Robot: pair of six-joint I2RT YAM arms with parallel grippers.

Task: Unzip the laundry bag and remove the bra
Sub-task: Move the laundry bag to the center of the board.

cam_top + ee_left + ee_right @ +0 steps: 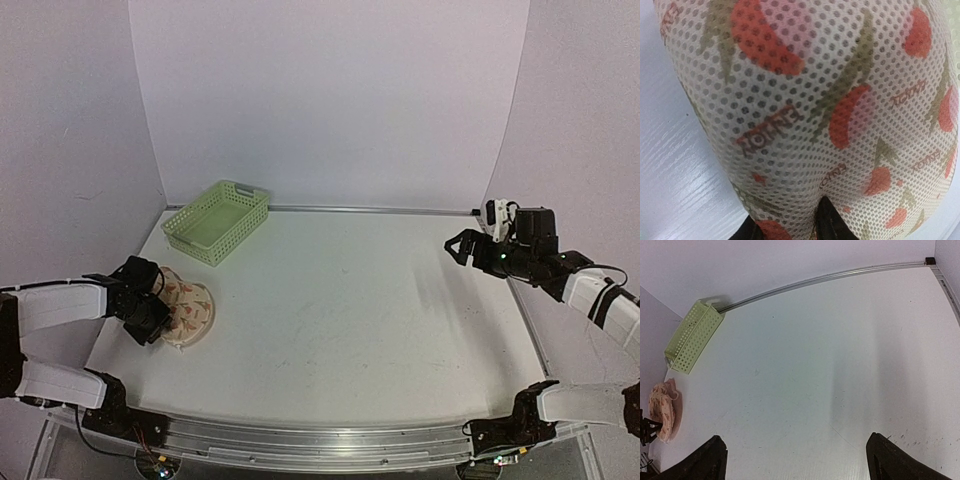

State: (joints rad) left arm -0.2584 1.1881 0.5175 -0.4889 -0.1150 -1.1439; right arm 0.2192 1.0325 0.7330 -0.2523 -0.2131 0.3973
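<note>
Laundry bag: table's left edge, near the green basket.
Left gripper: at the bag; its wrist view fills with printed mesh (grip cannot be told).
Right gripper: jaws wide, empty.

A matte white worktop fills the scene, faintly scuffed. A plain pale lilac backdrop curves behind it and along both sides. A thin metal strip edges the far side; an aluminium rail runs along the near edge. Lighting is soft and even.

light: bright, even; shadows: faint; laundry bag: soft close-up (left wrist); right wrist: edges bowed
</note>
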